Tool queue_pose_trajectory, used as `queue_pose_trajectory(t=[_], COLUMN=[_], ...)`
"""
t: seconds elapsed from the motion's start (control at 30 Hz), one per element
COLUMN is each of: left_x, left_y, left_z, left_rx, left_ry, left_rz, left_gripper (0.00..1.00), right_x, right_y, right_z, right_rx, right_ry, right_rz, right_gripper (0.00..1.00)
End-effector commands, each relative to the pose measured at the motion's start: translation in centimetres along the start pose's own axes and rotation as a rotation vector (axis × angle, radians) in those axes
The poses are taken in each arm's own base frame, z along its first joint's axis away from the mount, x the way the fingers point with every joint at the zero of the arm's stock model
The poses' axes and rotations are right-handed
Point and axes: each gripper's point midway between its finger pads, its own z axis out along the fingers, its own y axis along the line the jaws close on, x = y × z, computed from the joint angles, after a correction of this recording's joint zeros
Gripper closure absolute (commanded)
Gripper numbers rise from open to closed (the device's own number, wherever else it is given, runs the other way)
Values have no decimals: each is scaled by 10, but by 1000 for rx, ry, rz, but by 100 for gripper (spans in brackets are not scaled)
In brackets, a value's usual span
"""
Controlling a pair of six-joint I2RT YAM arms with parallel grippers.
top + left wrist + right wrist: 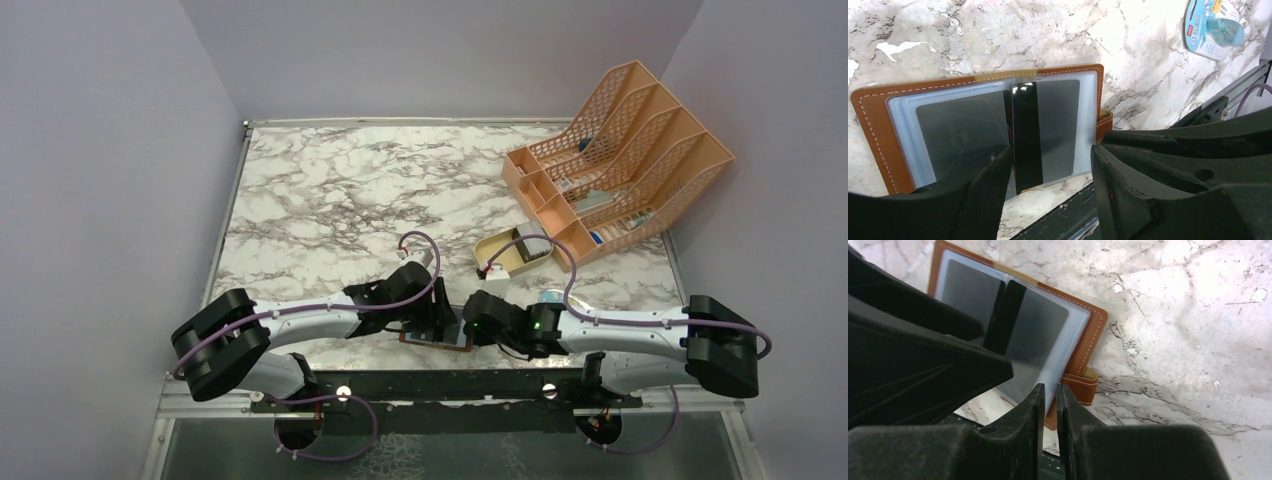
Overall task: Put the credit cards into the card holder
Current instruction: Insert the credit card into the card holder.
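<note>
We see the card holder [870, 125] open at the table [1048, 35] edge, between both grippers.
Left gripper [1050, 165] fingers wide apart, straddling a credit card [1058, 130] – gripping nothing; right gripper [1049, 390] fingers nearly together, nipping the sleeve [1075, 335] edge.

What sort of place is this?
Probably a lab robot cell staged as a desk: plain walls box in a marble-patterned table, left arm and right arm mounted at its edge, with an orange file rack and brown card holder as props.

marble table [330, 190] | on it: card holder [963, 125], file rack [620, 150], tray [497, 248]
</note>
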Motion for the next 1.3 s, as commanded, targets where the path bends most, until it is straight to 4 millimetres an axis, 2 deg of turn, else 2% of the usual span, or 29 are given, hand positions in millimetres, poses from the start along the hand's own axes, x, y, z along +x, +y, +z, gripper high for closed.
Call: queue_pose_trajectory(t=[0.0,0.33,0.8,1.1,1.27], left_x=[-1,-2,10,11,9], left_y=[4,4,-5,-11,-22], left_z=[2,6,12,14,13], left_rx=[-7,-16,54,92,145], left_ry=[-17,-12,36,41,32], left_rz=[15,22,-35,-44,-52], left_gripper=[39,39,39,39,39], right_x=[10,25,30,30,28], right_y=[-8,-25,-27,-29,-30], right_z=[11,18,21,21,19], right_rx=[22,64,64,69,72], right_ry=[15,38,48,46,37], right_rz=[-5,-1,5,7,11], right_gripper=[85,86,86,87,87])
